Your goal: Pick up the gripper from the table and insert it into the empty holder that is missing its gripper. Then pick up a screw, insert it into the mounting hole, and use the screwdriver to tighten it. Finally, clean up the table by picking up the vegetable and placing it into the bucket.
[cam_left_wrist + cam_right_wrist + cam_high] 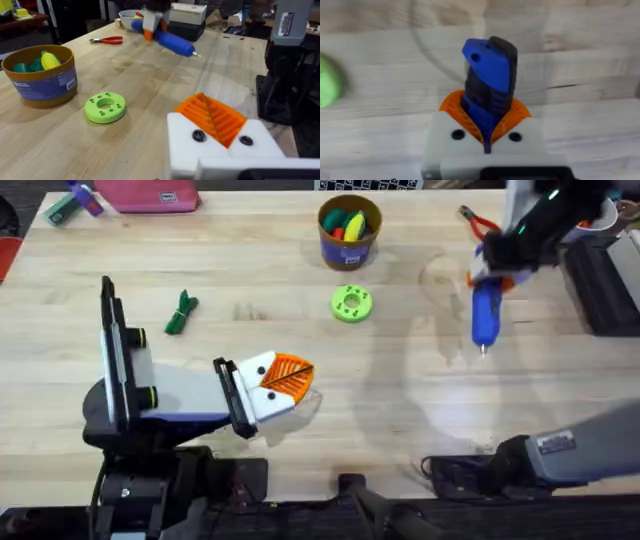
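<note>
At the upper right of the overhead view the right gripper (497,272) pinches the screwdriver (486,315) in its jaws — tip pointing down the frame, above the surface (400,400). The left gripper (285,380), lower left of centre, has its jaws pressed together. The vegetable (181,312) lies upper left — the bucket (349,230) stands top centre.

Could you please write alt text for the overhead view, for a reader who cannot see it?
The right gripper holds a blue screwdriver above the wooden table, tip pointing toward the robot. The left gripper, orange pads together, lies low at the near left. Farther back are a green toy vegetable, a green disc and a bucket holding toys.
</note>
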Tool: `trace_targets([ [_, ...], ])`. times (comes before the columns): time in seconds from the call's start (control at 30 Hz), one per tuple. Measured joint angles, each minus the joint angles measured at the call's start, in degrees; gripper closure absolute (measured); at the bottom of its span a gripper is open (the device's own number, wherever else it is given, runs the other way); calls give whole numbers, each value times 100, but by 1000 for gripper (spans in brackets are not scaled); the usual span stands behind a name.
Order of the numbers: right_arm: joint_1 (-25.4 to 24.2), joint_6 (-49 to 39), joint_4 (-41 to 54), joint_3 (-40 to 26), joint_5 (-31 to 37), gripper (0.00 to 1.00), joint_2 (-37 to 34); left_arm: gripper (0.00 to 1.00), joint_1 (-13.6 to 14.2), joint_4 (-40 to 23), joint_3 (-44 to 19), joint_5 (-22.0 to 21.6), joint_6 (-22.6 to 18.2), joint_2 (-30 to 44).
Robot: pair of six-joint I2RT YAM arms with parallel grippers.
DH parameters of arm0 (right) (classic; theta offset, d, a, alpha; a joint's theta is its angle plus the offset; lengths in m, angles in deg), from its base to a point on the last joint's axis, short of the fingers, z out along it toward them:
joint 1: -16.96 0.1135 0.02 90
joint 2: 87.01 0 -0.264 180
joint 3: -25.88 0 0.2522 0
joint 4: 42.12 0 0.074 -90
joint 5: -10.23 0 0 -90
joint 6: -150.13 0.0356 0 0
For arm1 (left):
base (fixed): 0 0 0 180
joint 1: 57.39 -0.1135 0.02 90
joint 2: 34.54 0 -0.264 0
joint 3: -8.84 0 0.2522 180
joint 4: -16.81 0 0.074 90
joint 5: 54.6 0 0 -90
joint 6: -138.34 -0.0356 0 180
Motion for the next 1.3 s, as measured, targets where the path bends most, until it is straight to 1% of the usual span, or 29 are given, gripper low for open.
trace_targets([
  [0.13,323,164,-105,-228,-1,978,910,993,0,0,0,0,0,0],
  [0.23,594,272,-365,-328,-3,978,1568,993,0,0,0,0,0,0],
  [0.37,951,325,-739,-359,-148,978,2202,993,0,0,0,0,0,-2],
  [0.53,1424,378,-1274,-359,-1027,978,2698,993,0,0,0,0,0,-1],
  [0.63,1730,625,-1787,-359,-1467,978,2911,993,0,0,0,0,0,-2],
  [0.73,2062,839,-2245,-359,-1647,978,3076,993,0,0,0,0,0,-1],
  [0.87,2659,968,-2688,-318,-1642,978,3290,993,0,0,0,0,0,0],
  [0.93,2941,1015,-3044,-165,-1636,978,3442,993,0,0,0,0,0,0],
  [1.03,3246,1119,-3712,299,-1638,978,3749,993,0,0,0,0,0,0],
  [1.17,3476,1403,-4810,1179,-1667,978,4128,993,0,0,0,0,0,-2],
  [1.23,3545,1567,-5497,1655,-1791,978,4250,993,0,0,0,0,0,0],
  [1.3,3601,1726,-6215,2122,-2057,978,4309,993,0,0,0,0,0,-1],
])
